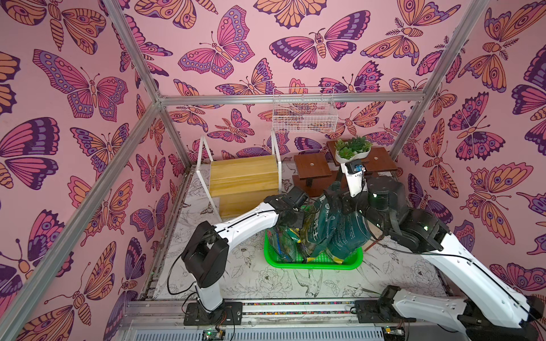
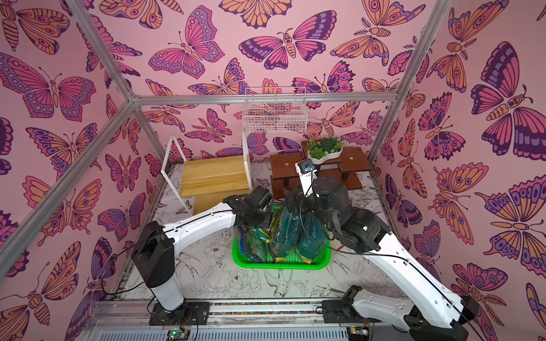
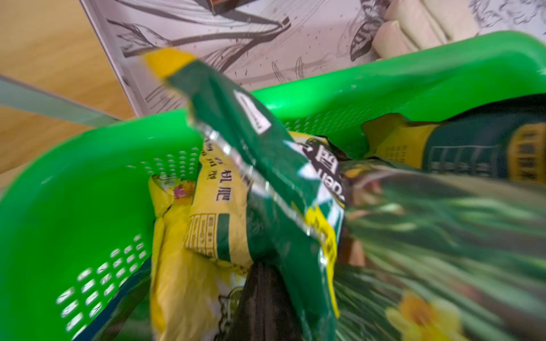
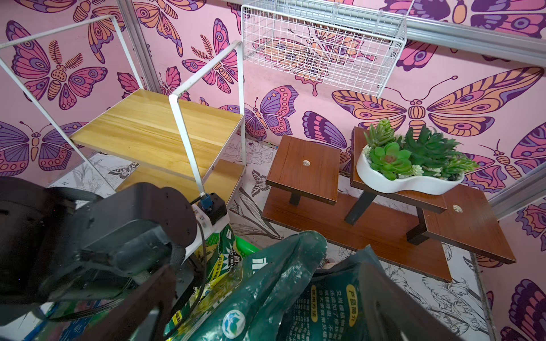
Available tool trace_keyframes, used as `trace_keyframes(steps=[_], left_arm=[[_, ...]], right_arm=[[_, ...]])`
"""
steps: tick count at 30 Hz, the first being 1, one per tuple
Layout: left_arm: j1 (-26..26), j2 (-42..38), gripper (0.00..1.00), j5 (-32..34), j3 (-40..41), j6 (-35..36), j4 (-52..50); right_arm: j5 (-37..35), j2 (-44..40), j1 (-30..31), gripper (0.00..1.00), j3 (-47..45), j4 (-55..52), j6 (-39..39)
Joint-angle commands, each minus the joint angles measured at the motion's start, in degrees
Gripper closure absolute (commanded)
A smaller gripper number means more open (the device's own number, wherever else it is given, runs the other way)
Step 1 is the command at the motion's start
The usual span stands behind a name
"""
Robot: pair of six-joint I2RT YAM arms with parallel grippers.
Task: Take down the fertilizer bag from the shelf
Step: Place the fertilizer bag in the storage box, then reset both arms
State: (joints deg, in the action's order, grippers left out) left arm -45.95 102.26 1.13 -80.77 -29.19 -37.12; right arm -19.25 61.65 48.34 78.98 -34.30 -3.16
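I see both boards of the shelf (image 1: 243,174) bare; the bags (image 1: 313,236) all stand in the basket (image 1: 310,264), so the taking-down looks done. Left gripper (image 1: 291,221) is closed among them, seemingly pinching a green bag (image 3: 266,153) by its edge; right gripper (image 1: 345,206) gapes wide over the tall bag (image 1: 339,233). Next: release, withdraw upward.

The yellow bag (image 3: 215,206) has black Chinese signs on it, and the last two read 机肥. The green bag (image 3: 266,141) lying over it shows a white 园 with the letters "uan" next to it. The dark green bag (image 4: 331,319) has two yellow ovals that say 使用方法 and 产品简介; its small print is too tiny to read.
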Motion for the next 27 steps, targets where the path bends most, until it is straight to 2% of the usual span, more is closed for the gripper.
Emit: trace_keyframes(steps=[1,4,7,9,11,14,19,22,23,25,27], left_arm=[[0.16,2.64,1.00,-5.65,1.22,-1.27,-1.71],[0.16,3.07,1.00,-5.27,2.84,-1.19,-2.03],[0.19,0.49,1.00,-1.84,2.80,-0.92,-2.16],[0.23,-2.61,1.00,0.15,1.40,-0.26,-2.18],[0.51,-5.65,0.82,2.09,-1.10,0.56,-2.32],[0.99,-10.02,0.70,5.08,-4.92,1.87,-2.30],[2.54,-17.23,0.66,10.41,-9.30,4.11,-2.21],[4.75,-22.36,0.65,15.84,-8.83,5.86,-2.25],[5.70,-24.64,0.61,18.89,-7.63,6.13,-2.02],[9.01,-28.61,0.57,22.49,-4.53,7.12,-1.55],[14.87,-34.72,0.58,22.21,-0.35,6.89,-1.43]], right_arm=[[-1.89,-0.53,-0.35,0.01,-1.06,-0.10,0.23],[-4.90,-0.40,-0.43,0.01,-1.92,0.05,0.92],[-7.34,-0.34,-2.26,0.01,-2.21,-0.44,0.36],[-4.06,-0.57,-6.58,0.01,-1.15,-1.60,-2.00],[1.02,-1.28,-12.56,0.01,-0.05,-1.88,-4.36],[2.10,-1.72,-18.84,0.01,1.70,-1.92,-4.16],[9.81,0.94,-32.14,0.01,3.03,-4.54,-5.03],[11.07,2.26,-39.61,0.01,0.99,-4.63,-6.49],[10.69,2.46,-42.22,0.01,-0.08,-4.58,-7.16],[10.81,2.63,-47.12,0.01,-3.16,-3.49,-8.79],[12.34,2.70,-51.59,0.01,-7.24,-1.32,-10.60]])
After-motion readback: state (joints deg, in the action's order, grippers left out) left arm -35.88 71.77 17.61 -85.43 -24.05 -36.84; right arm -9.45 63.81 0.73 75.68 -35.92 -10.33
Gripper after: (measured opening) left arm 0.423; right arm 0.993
